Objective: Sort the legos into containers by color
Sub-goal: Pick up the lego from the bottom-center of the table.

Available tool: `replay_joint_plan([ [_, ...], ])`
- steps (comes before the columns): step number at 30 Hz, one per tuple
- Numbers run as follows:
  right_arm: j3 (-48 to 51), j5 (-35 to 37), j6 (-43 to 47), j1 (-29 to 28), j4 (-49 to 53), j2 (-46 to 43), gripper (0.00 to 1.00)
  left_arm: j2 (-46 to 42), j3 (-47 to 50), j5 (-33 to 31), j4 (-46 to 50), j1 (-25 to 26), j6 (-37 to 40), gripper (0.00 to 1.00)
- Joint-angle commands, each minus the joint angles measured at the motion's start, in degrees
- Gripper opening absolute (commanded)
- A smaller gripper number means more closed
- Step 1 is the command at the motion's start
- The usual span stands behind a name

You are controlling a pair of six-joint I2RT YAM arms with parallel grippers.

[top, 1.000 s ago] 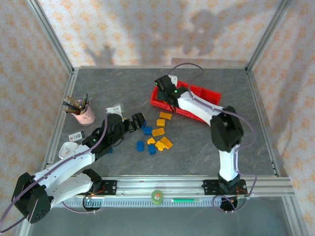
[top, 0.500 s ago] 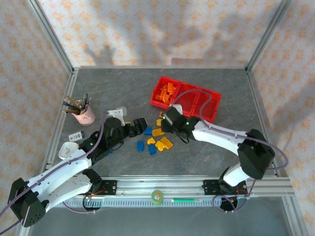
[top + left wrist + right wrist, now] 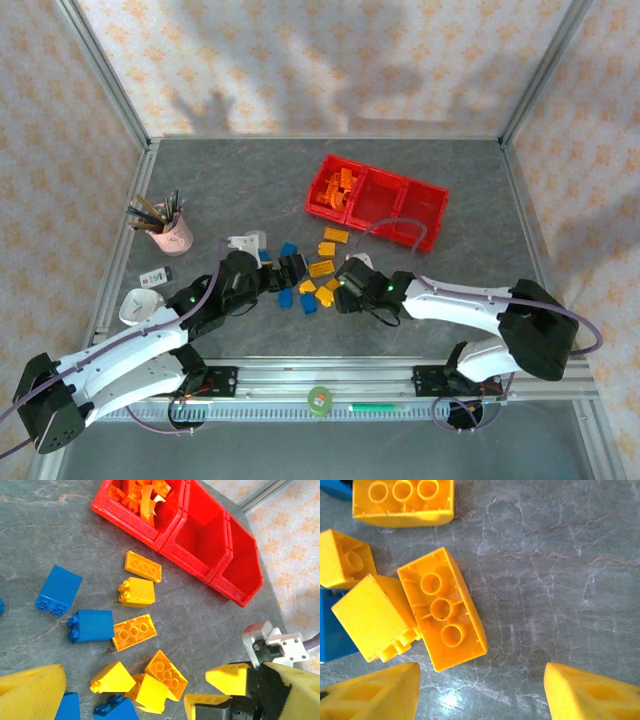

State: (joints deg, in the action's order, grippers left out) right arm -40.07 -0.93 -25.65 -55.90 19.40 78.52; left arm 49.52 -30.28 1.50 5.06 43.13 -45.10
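Pick step: right pincer (image 3: 480,700) spread, empty, low over an upturned yellow brick (image 3: 442,610) on the tabletop (image 3: 545,580) among loose legos (image 3: 402,502), well apart from the bins (image 3: 192,567). Next, probably: lower astride its long sides, pinch, lift toward an empty bin. Left pincer (image 3: 288,272) wide open.
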Motion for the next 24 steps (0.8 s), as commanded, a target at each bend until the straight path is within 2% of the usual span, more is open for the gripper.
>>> replay_joint_plan([
  [1,1.3,-0.8,1.0,-0.3,-3.2,0.2,0.66,-0.5,0.6,-2.2,0.4,0.3,-0.7,0.99],
  [10,0.0,-1.4,3.2,-0.4,-5.8,4.7,0.66,-0.7,0.1,-3.0,1.1,0.3,-0.7,0.99],
  [14,-1.1,-0.2,3.8,-0.4,-5.6,6.7,0.61,-1.2,0.1,-3.4,1.5,0.4,-0.6,0.99],
  [24,-4.6,4.9,5.1,-0.3,-6.2,10.9,0.59,-2.0,0.0,-4.1,2.1,0.4,-0.3,0.99],
])
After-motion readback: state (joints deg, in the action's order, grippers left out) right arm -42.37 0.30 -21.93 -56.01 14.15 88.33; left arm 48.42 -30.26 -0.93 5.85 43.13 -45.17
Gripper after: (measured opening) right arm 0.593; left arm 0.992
